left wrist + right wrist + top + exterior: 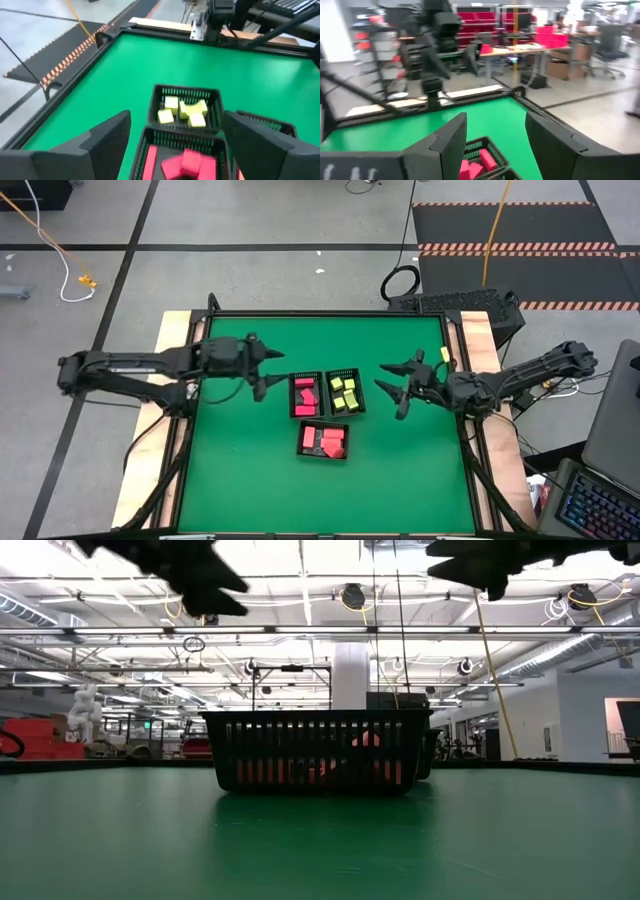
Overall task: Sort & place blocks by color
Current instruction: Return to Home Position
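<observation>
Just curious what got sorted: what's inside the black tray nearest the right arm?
Several yellow-green blocks lie in a loose heap inside the mesh tray. Nothing else shows there; whatever is under the heap is covered.

Blocks (343,393) inside three adjacent trays (260,740)

The blocks all lie inside three black mesh trays at the centre of the high view. The yellow-green blocks (344,392), small cubes and short pieces, sit jumbled at varied angles in the upper right tray (342,371); the left wrist view shows at least four. Red-pink blocks (305,396), a long bar beside a few piled cubes, lie in the upper left tray (291,395). More red blocks (325,440) lie in the lower tray (301,440), just below the pair.
</observation>
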